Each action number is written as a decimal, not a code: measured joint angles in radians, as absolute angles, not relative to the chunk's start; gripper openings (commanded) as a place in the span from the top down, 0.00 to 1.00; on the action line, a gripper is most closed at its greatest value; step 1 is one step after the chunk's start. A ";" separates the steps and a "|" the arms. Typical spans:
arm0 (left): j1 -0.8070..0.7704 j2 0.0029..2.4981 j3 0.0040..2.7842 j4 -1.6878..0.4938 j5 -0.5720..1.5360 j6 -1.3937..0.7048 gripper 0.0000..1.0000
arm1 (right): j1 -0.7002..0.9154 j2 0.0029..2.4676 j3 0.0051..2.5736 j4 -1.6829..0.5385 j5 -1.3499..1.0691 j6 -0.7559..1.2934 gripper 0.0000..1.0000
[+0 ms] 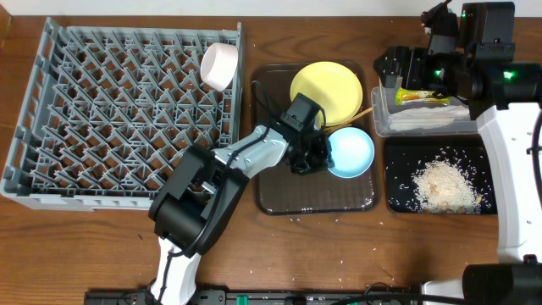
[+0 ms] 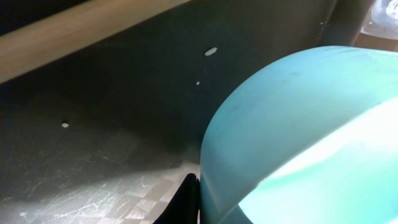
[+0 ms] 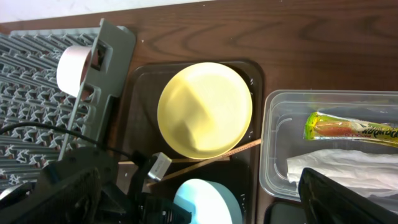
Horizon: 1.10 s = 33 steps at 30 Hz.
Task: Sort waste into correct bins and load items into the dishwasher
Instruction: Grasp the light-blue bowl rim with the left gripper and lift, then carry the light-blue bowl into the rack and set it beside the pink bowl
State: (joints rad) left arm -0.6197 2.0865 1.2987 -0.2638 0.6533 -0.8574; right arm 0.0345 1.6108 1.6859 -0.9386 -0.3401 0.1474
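My left gripper (image 1: 315,158) is shut on the near rim of the light blue bowl (image 1: 353,152) on the dark brown serving tray (image 1: 313,202). In the left wrist view one black finger (image 2: 189,199) presses the bowl's outer wall (image 2: 292,118). My right gripper (image 1: 396,74) hangs open and empty over the clear tub (image 1: 379,127), which holds the green-and-yellow wrapper (image 1: 423,96) and the white napkin (image 1: 432,119). Rice (image 1: 445,185) lies in the black tray (image 1: 398,182). The yellow plate (image 1: 326,89) and chopsticks (image 1: 364,112) are on the serving tray. The white cup (image 1: 218,65) is in the grey rack (image 1: 110,110). The white bowl is out of view.
The rack fills the left half of the table, its right wall next to the serving tray. A few stray rice grains (image 1: 339,254) lie on the wooden table in front of the tray. The right arm's white links (image 1: 512,144) stand along the right edge.
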 measured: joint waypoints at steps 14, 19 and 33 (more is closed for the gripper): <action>-0.570 2.050 1.298 -0.329 0.709 -0.784 0.93 | 0.035 1.611 1.686 -0.939 -0.340 0.147 0.01; -0.493 1.974 1.296 -0.406 0.677 -0.699 0.93 | 0.035 1.611 1.686 -0.939 -0.340 0.147 0.01; -0.033 1.692 1.296 -0.493 0.585 -0.519 0.92 | 0.035 1.611 1.686 -0.939 -0.340 0.147 0.01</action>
State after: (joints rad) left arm -0.0334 1.6920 1.2961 -0.4931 0.5854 -0.5186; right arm 0.0345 1.6108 1.6859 -0.9390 -0.3401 0.1471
